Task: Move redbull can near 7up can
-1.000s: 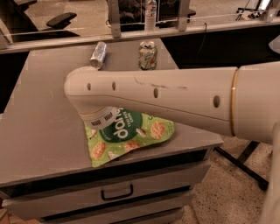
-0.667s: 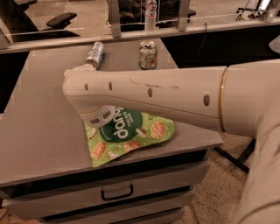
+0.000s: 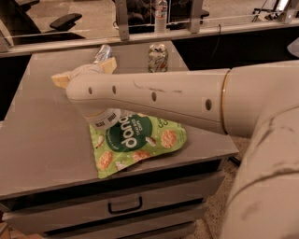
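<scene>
Reviewer: Change since a second ago?

Annotator: Arm [image 3: 177, 100] has swung toward the back of the table [image 3: 42, 140]. End effector [image 3: 85, 73] now sits at the back-left, right in front of the redbull can [image 3: 103, 51]. Tan finger pads [image 3: 108, 65] now poke out past the wrist; they were hidden before.

Reviewer: Fingers?

Annotator: Spread apart, nothing between them that I can see. One pad is just beside the can's near end, maybe overlapping it in view. Contact unclear.

Reviewer: Cans moved?

Annotator: One did. The redbull can is lying on its side at the back of the table, shifted slightly left. The 7up can [image 3: 158, 58] is upright to its right, same spot, with a clear gap between the two. My read: approach phase, closing in for the grasp, and the move itself hasn't started.

Reviewer: Anything hidden?

Annotator: The can's lower half is behind the pad and wrist, so the label isn't readable. Can't judge whether the end effector is at can height or above it. The arm covers the middle of the table and the top edge of the green snack bag [image 3: 140, 140]. The robot body is cut off at the right edge. A bottle [image 3: 160, 9] sits behind the table, cropped at the top.
</scene>
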`<action>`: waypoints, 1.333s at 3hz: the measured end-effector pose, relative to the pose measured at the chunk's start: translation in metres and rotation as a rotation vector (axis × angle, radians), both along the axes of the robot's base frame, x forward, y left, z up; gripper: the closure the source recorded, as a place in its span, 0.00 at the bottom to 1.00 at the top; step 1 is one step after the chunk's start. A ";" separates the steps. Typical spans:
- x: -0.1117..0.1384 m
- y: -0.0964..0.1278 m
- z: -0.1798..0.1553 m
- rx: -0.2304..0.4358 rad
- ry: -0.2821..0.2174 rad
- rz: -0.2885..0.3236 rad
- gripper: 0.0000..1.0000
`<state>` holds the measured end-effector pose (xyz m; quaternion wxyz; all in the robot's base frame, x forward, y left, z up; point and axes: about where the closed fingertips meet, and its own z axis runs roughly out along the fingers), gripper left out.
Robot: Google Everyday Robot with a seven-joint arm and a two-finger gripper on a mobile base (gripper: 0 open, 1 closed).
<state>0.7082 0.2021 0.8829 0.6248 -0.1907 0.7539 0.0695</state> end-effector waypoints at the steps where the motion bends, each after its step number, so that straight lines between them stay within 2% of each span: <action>1: 0.019 -0.003 -0.001 0.032 -0.029 -0.051 0.00; 3: 0.049 -0.009 -0.019 0.087 -0.017 -0.111 0.00; 4: 0.062 -0.010 -0.024 0.096 -0.013 -0.119 0.16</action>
